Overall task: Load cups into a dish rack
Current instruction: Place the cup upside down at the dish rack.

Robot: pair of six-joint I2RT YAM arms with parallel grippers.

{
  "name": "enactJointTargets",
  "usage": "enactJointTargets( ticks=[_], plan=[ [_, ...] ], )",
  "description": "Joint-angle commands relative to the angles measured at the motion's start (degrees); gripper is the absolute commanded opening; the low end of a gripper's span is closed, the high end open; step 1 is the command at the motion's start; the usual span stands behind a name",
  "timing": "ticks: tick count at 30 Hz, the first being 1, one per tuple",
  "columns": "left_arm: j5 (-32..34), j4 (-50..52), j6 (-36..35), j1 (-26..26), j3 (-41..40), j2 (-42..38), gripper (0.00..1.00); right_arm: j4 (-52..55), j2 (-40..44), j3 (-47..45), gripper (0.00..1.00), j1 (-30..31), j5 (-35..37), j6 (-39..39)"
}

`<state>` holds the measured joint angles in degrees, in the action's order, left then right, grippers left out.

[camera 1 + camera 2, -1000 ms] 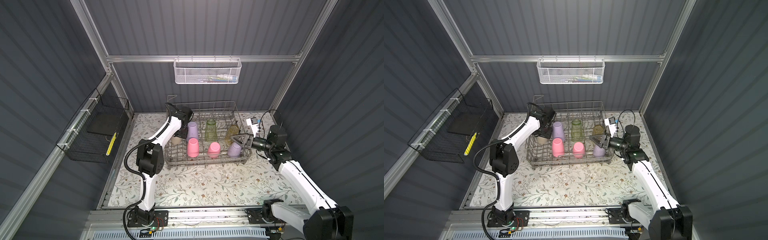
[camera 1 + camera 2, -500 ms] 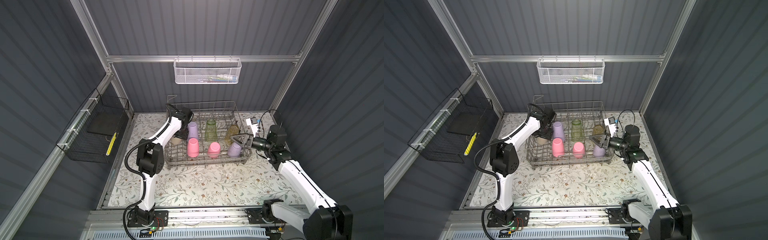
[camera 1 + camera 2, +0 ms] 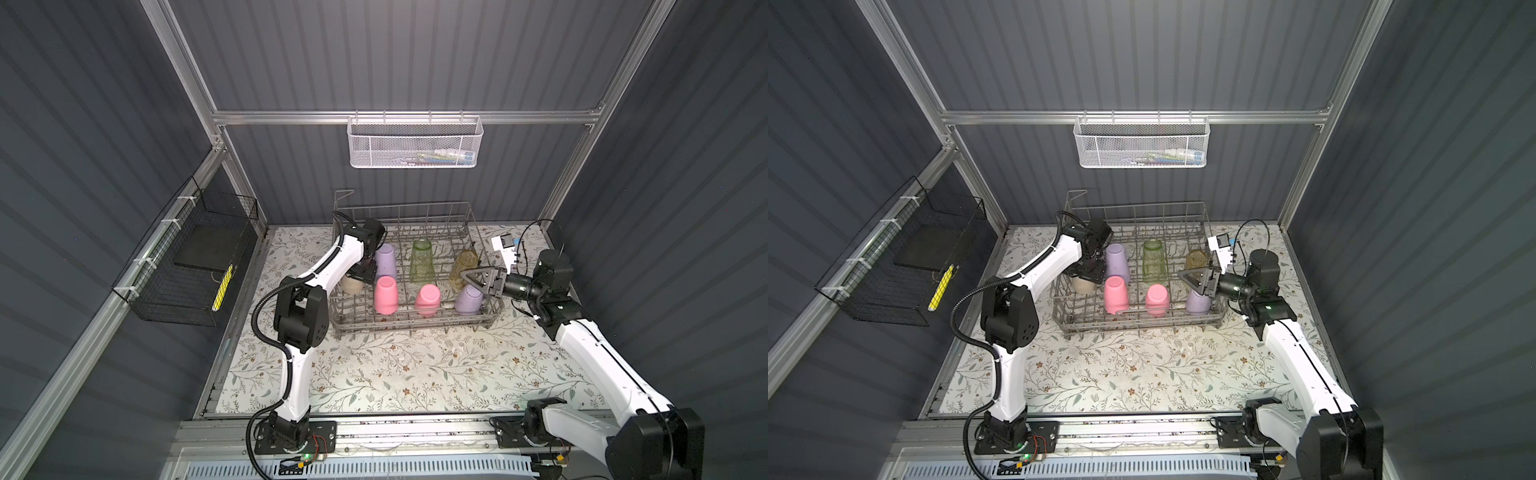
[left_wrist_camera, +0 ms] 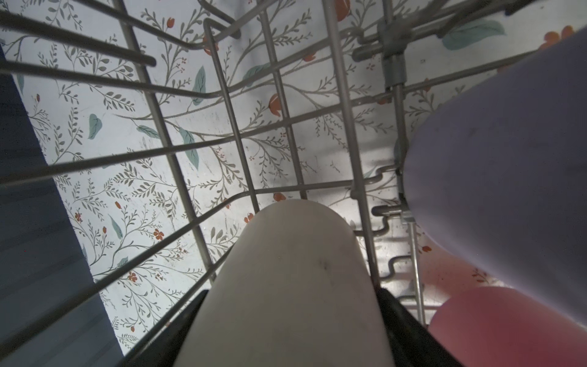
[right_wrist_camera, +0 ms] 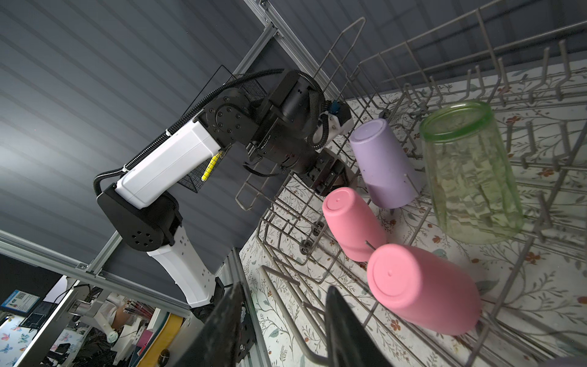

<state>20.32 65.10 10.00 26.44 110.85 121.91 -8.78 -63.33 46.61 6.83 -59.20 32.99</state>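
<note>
**Beige cup between the left jaws, by the rack's left wall**

The beige cup (image 4: 295, 254) is inside the rack (image 3: 409, 322), by its left wall. Its long axis runs straight out from the left gripper (image 4: 292, 295), down toward the rack floor. One black finger (image 4: 190, 321) flanks each side; whether they press or stand just clear cannot be told. The right gripper (image 3: 469, 277), jaws apart and empty, hangs at the rack's right side, so the left arm is nearer. A release would probably call for a straight pull-back along that axis.

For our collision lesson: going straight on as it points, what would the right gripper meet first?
Most likely the left arm, reaching down into the dish rack, though depth is unclear.
</note>
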Motion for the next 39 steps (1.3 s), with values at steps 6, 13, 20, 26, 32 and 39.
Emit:
enactJointTargets(
  ticks=[6, 13, 20, 26, 32, 39],
  plan=[
    [-0.63, 1.17, -0.07, 0.26, -0.36, -1.84, 0.84, -1.42, -0.34, -0.64, 0.45, -0.24, -1.16, 0.19],
    [-0.02, 1.00, 0.50, 0.28, -0.76, -2.82, 0.87, -1.62, -0.39, -0.64, 0.45, -0.24, -1.35, 0.32],
    [0.75, 0.05, 0.72, 0.28, -1.16, -3.95, 0.89, -1.66, -0.35, -0.64, 0.45, -0.24, -1.35, 0.41],
    [1.58, -0.93, 0.92, 0.29, -2.11, -4.85, 0.91, -1.68, -0.38, -0.64, 0.45, -0.22, -1.31, 0.41],
    [2.45, -0.96, 1.07, 0.31, -2.04, -5.52, 0.92, -1.77, -0.38, -0.64, 0.45, -0.24, -1.44, 0.54],
    [4.54, -0.85, 1.34, 0.35, -1.88, -6.55, 0.93, -1.77, -0.34, -0.73, 0.45, -0.23, -1.36, 0.49]
  ],
)
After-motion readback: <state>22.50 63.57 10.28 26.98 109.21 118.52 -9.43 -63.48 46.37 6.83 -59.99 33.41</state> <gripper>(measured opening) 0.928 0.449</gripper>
